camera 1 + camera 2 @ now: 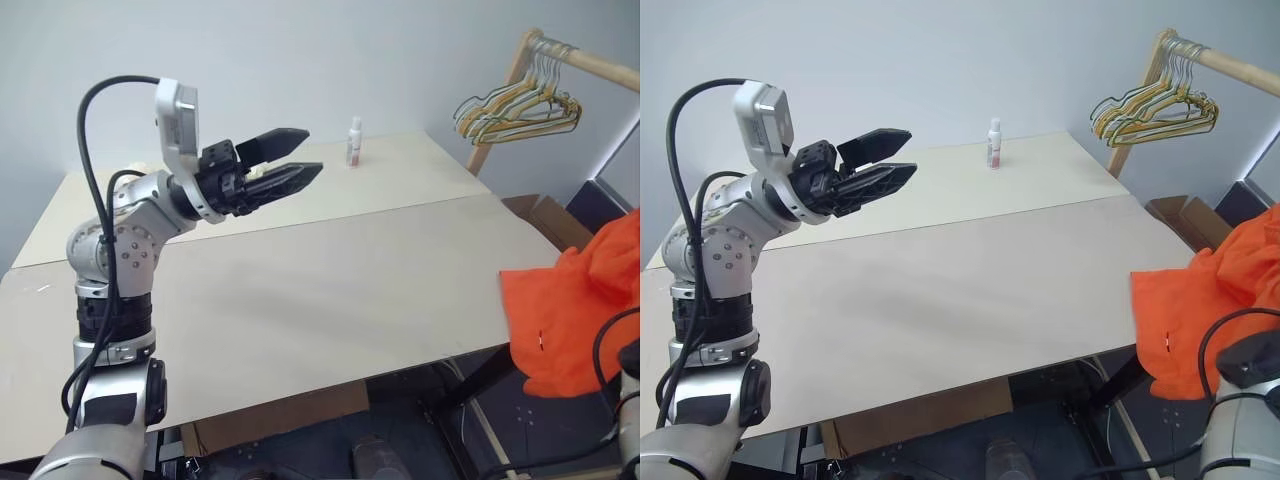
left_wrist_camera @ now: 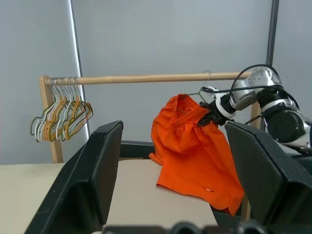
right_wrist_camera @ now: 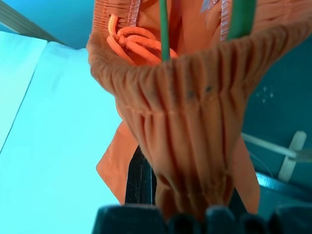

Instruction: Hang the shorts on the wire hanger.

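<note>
Head views: left pincer raised over the tabletop at about 10 o'clock, fingers spread, grasping nothing. Shorts hang off the tabletop's right edge at 3 to 4 o'clock, lower hem resting on that edge. Small bottle stands at the far side, 12 o'clock. Bunched hangers hang on a wooden rack at 1 to 2 o'clock.

Left wrist view: right pincer is clenched on the shorts' waistband at 2 o'clock, holding the cloth up below the rack's rail. A thin wire hanger shows at the waistband, hook rising near the rail; cannot tell whether the hook is over the rail.

Right wrist view: gathered waistband bunched between the closed fingers; drawstring knotted inside; a thin wire runs into the waist opening.

Risk, judged: the cloth is pinched at one bunched point, so the elastic may slide off the wire once let go. The hem dragging on the tabletop could also pull the shorts askew.
</note>
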Controlling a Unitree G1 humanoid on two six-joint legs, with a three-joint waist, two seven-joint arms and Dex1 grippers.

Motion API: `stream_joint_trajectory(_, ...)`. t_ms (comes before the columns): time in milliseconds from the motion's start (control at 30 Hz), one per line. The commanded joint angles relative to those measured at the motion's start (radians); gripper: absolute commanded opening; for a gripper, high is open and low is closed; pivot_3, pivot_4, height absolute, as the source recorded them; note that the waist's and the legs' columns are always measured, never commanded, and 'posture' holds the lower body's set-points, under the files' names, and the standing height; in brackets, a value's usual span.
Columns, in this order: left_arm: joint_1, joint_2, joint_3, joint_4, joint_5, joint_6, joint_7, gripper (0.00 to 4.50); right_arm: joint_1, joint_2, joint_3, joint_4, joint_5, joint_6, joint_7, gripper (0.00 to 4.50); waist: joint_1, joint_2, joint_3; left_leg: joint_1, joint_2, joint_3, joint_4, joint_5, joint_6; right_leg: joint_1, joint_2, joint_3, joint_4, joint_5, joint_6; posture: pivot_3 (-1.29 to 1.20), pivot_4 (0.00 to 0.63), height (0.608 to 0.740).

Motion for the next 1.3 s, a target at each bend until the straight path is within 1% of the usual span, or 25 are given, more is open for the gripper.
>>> stream_joint_trajectory(33,-0.019,0.013,0.001,-0.027,-0.006,-0.014,-0.006,3.62,-0.033,-0.033,-0.041,0.037,-0.029,-0.052,-0.029,0.00,0.000,0.000,0.000,0.000,0.000,0.000,0.000,0.000,0.000,0.000,0.000,0.000,0.000,0.000,0.000,-0.27,0.000,0.740)
stream_joint_trajectory(133,-0.018,0.015,-0.004,-0.028,-0.002,-0.016,-0.011,3.62,-0.014,-0.022,-0.038,0.038,-0.040,-0.056,-0.030,0.00,-0.001,0.000,0.000,0.000,0.000,0.000,0.000,0.000,0.000,0.000,0.000,0.000,0.000,0.000,0.000,-0.27,0.000,0.740)
stream_joint_trajectory(267,-0.022,0.016,-0.007,-0.025,0.001,-0.018,-0.014,3.61,0.025,0.001,0.029,-0.041,-0.036,-0.048,-0.002,1.16,-0.001,0.000,0.000,0.000,0.000,0.000,0.000,0.000,0.000,0.000,0.000,0.000,0.000,0.000,0.000,-0.27,0.000,0.740)
stream_joint_trajectory(500,-0.026,0.018,-0.012,-0.020,0.005,-0.022,-0.017,3.61,0.051,0.032,0.134,-0.200,-0.062,-0.067,-0.009,3.70,-0.002,0.004,-0.001,0.001,0.000,0.001,0.000,0.001,-0.001,0.000,0.000,0.001,0.001,0.000,0.000,-0.27,0.000,0.740)
stream_joint_trajectory(567,-0.025,0.019,-0.012,-0.021,0.006,-0.023,-0.015,3.61,0.073,0.051,0.187,-0.266,-0.081,-0.110,-0.021,4.42,-0.002,0.004,-0.001,0.001,0.000,0.001,0.000,0.001,-0.001,0.000,0.000,0.001,0.001,0.000,0.000,-0.27,0.000,0.740)
stream_joint_trajectory(600,-0.025,0.019,-0.013,-0.020,0.007,-0.023,-0.015,3.61,0.084,0.060,0.208,-0.291,-0.089,-0.133,-0.024,4.47,-0.002,0.004,-0.001,0.001,0.000,0.001,0.000,0.001,-0.001,0.000,0.000,0.001,0.000,0.000,0.000,-0.27,0.000,0.740)
stream_joint_trajectory(667,-0.021,0.020,-0.007,-0.021,-0.003,-0.015,-0.015,3.61,0.199,0.070,0.333,-0.377,-0.167,-0.353,-0.064,4.47,-0.002,0.004,-0.001,0.001,0.000,0.001,0.000,0.001,-0.001,0.000,0.000,0.001,0.000,0.000,0.000,-0.27,0.000,0.740)
stream_joint_trajectory(800,-0.007,0.028,0.002,-0.025,-0.016,-0.005,-0.013,3.61,0.306,0.112,0.424,-0.494,-0.225,-0.620,-0.104,4.47,-0.002,0.005,-0.001,0.001,0.000,0.002,0.000,0.003,-0.005,-0.001,0.000,0.003,0.001,0.000,0.001,-0.26,0.000,0.740)
stream_joint_trajectory(967,0.015,0.036,0.007,-0.035,-0.006,-0.008,0.007,3.61,0.405,0.191,0.514,-0.610,-0.285,-0.876,-0.149,4.47,-0.003,0.005,-0.001,0.003,0.001,0.002,-0.001,0.003,-0.005,0.000,0.001,0.003,0.002,0.000,0.001,-0.25,0.000,0.740)
stream_joint_trajectory(1033,0.035,0.049,0.009,-0.045,0.013,-0.015,0.023,3.61,0.454,0.216,0.565,-0.667,-0.294,-1.052,-0.128,4.47,-0.003,0.005,-0.001,0.002,0.001,0.002,-0.001,0.003,-0.005,0.000,0.001,0.003,0.002,0.000,0.001,-0.24,0.000,0.740)
stream_joint_trajectory(1067,0.049,0.057,0.013,-0.052,0.019,-0.017,0.031,3.61,0.468,0.231,0.590,-0.696,-0.278,-1.117,-0.098,4.47,-0.004,0.005,-0.001,0.003,0.000,0.002,-0.001,0.003,-0.005,0.000,0.001,0.004,0.001,0.000,0.001,-0.24,0.000,0.740)
stream_joint_trajectory(1133,0.089,0.074,0.016,-0.075,0.048,-0.034,0.061,3.61,0.484,0.252,0.650,-0.745,-0.191,-1.170,0.041,4.47,-0.007,0.005,-0.001,0.004,0.000,0.003,-0.002,0.003,-0.005,0.000,0.001,0.005,0.002,0.000,0.001,-0.22,0.000,0.740)
stream_joint_trajectory(1167,0.107,0.079,0.016,-0.086,0.063,-0.045,0.075,3.61,0.485,0.264,0.670,-0.761,-0.141,-1.166,0.108,4.47,-0.006,0.005,-0.001,0.005,0.001,0.003,-0.002,0.003,-0.005,0.000,0.001,0.005,0.002,0.000,0.001,-0.21,0.000,0.740)
stream_joint_trajectory(1200,0.135,0.081,0.019,-0.103,0.081,-0.060,0.092,3.61,0.477,0.291,0.679,-0.787,-0.036,-1.108,0.193,4.47,-0.006,0.004,-0.001,0.006,0.001,0.003,-0.002,0.002,-0.004,0.001,0.001,0.005,0.002,0.000,0.001,-0.21,0.000,0.740)
stream_joint_trajectory(1233,0.173,0.086,0.017,-0.124,0.110,-0.081,0.109,3.61,0.486,0.302,0.710,-0.810,0.038,-1.087,0.282,4.47,-0.005,0.003,-0.001,0.006,0.001,0.003,-0.002,0.002,-0.004,0.001,0.001,0.005,0.002,0.000,0.001,-0.20,0.000,0.740)
stream_joint_trajectory(1300,0.250,0.101,0.009,-0.166,0.168,-0.130,0.126,3.61,0.513,0.302,0.777,-0.839,0.158,-1.042,0.453,4.47,-0.002,0.000,0.001,0.009,0.002,0.003,-0.003,0.002,-0.004,0.004,0.003,0.005,0.001,0.000,0.001,-0.19,0.000,0.740)
